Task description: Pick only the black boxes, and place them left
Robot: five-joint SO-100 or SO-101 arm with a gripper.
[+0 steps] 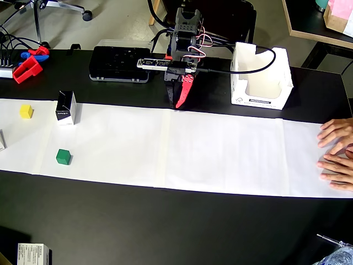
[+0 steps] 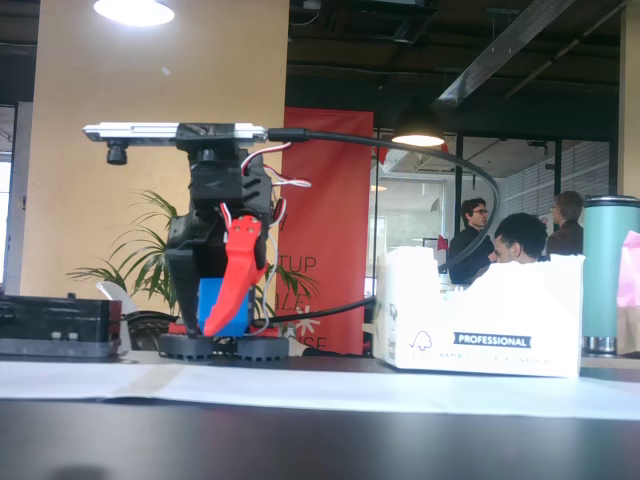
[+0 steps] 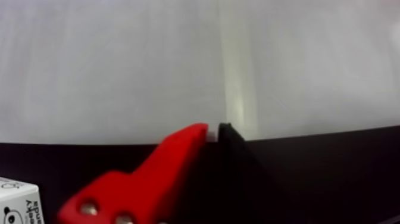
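Note:
One black box (image 1: 65,107) with white sides stands upright on the white paper strip (image 1: 220,154) at the left in the overhead view. My gripper (image 1: 178,102) is folded back near the arm's base, at the paper's far edge and well to the right of that box. Its red finger (image 3: 172,161) and black finger (image 3: 233,143) meet at the tips with nothing between them, so my gripper (image 3: 213,130) is shut and empty. In the fixed view my gripper (image 2: 207,326) points down just above the table; no black box shows there.
A yellow cube (image 1: 26,111) and a green cube (image 1: 63,157) lie near the black box. A big white open-topped carton (image 1: 259,77) stands right of the arm. A person's hands (image 1: 336,154) rest on the paper's right end. A black device (image 1: 120,63) sits behind.

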